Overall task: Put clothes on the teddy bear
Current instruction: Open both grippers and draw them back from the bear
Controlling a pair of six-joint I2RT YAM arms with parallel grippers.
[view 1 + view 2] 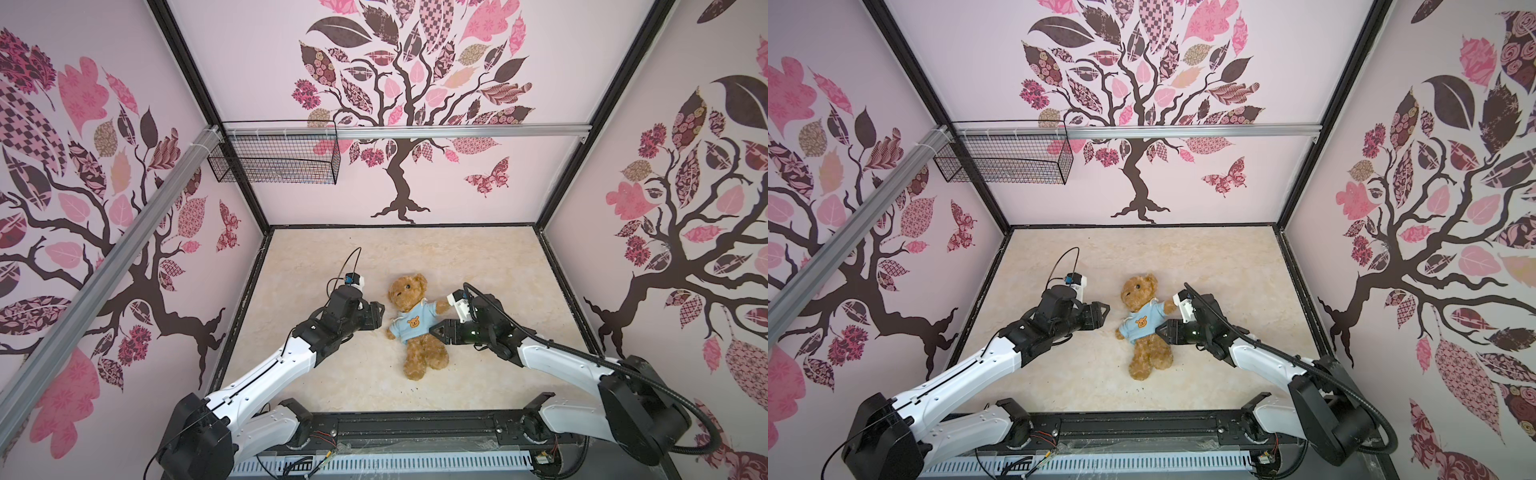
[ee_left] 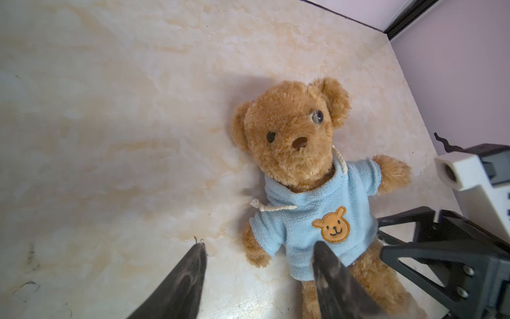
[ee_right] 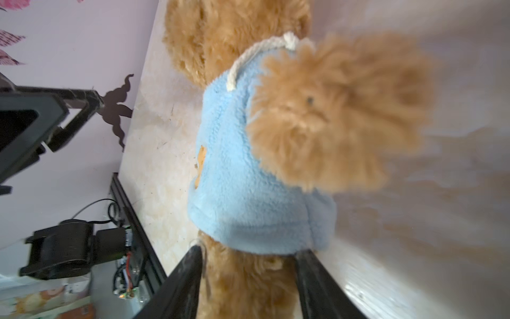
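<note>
Left wrist view, teddy bear (image 2: 292,143) in hoodie (image 2: 303,218), left fingers (image 2: 187,284) released, right fingers (image 3: 182,287) apparently released around hip.

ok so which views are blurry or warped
Right wrist view: the teddy bear has its near paw out of focus, table behind smeared; left wrist view: teddy bear sharp, fingers soft; both top views: wide-angle bend in the walls, teddy bear small but clear.

Soft, even, bright light fills both top views, leaving only faint shadows on the worktop (image 1: 374,257); straight lines bow toward the edges. In the right wrist view the teddy bear (image 3: 331,110) near the lens is blurred.
</note>
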